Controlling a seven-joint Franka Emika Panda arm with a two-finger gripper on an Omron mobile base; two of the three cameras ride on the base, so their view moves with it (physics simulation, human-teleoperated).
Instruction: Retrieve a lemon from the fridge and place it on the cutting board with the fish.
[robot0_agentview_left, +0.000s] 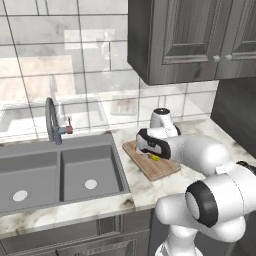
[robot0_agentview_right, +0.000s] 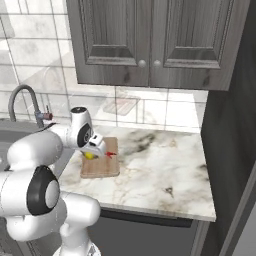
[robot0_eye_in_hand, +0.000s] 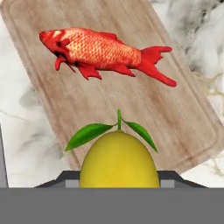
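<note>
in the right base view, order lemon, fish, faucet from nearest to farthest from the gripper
1. lemon, between the fingers of the gripper, over the board's near-left part
2. fish, on the board just right of the gripper
3. faucet, far left by the sink

White glossy arm (robot0_agentview_left: 200, 155), rounded segments, dark joint rings, dark fingers (robot0_eye_in_hand: 65, 178).

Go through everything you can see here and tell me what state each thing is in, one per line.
lemon: gripped, above the board's near end
gripper: shut on the lemon
fish: lying flat on the board
cutting board: flat on the counter
upper cabinet doors: closed
sink: empty
faucet: no water running
</note>
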